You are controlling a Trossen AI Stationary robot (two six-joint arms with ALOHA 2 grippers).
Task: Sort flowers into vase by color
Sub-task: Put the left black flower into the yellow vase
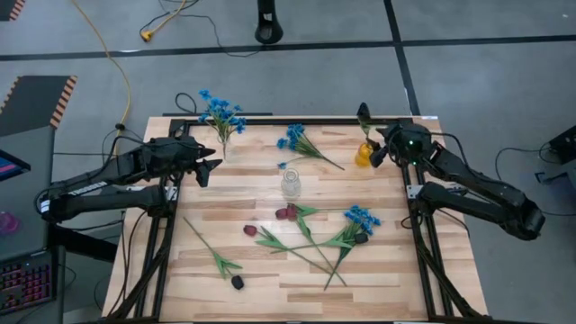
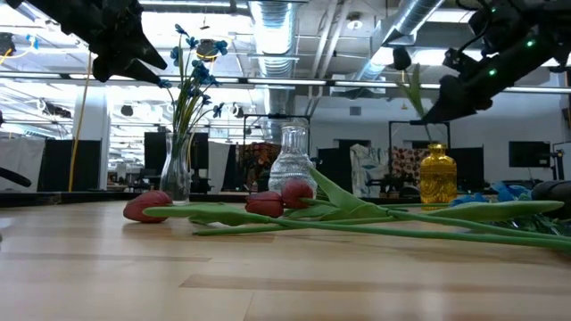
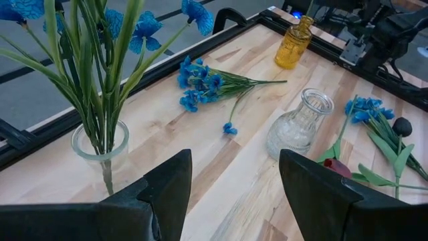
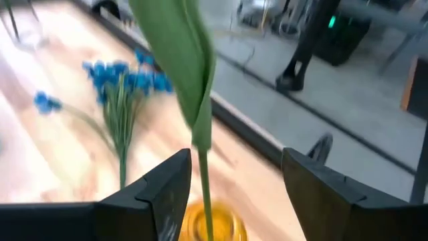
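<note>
pale wood table (image 1: 378, 270), glossy clear glass vase (image 3: 299, 124), amber glass bottle (image 3: 294, 44).

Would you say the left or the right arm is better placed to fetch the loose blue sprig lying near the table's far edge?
Probably the left. Its gripper is open and empty beside the clear vase of blue flowers, facing the blue sprig. The right gripper hovers over the yellow vase, where a dark-budded stem stands.

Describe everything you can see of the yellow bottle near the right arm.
The yellow bottle is a small amber-yellow vase of see-through glass with a textured round body, a narrow neck and a flared lip. It stands upright on the wooden table near its far right corner, close to the black frame. A green stem with a long leaf goes down into its mouth. The right tool is right beside it and open, its fingers on either side of the stem. Nothing else touches the bottle.
</note>
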